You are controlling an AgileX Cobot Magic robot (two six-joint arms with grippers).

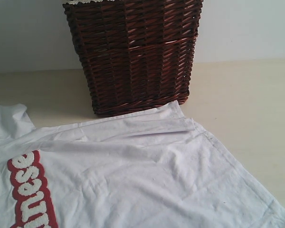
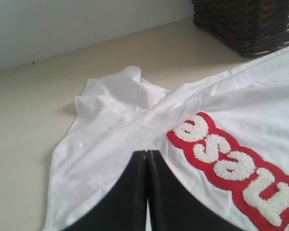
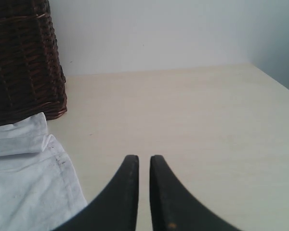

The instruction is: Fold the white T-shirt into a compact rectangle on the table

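The white T-shirt lies spread on the table, its red band of fuzzy white letters at the lower left and a rumpled sleeve at the far left. In the left wrist view my left gripper is shut, tips touching, well above the white T-shirt beside the red band; no cloth shows pinched. My right gripper hovers over the bare table beside the shirt's hem, a narrow empty gap between its fingers. Neither gripper shows in the exterior view.
A dark wicker basket stands at the back, right behind the shirt's far edge, and shows in both wrist views. A pale wall runs behind the table. Bare tabletop lies to the right of the shirt.
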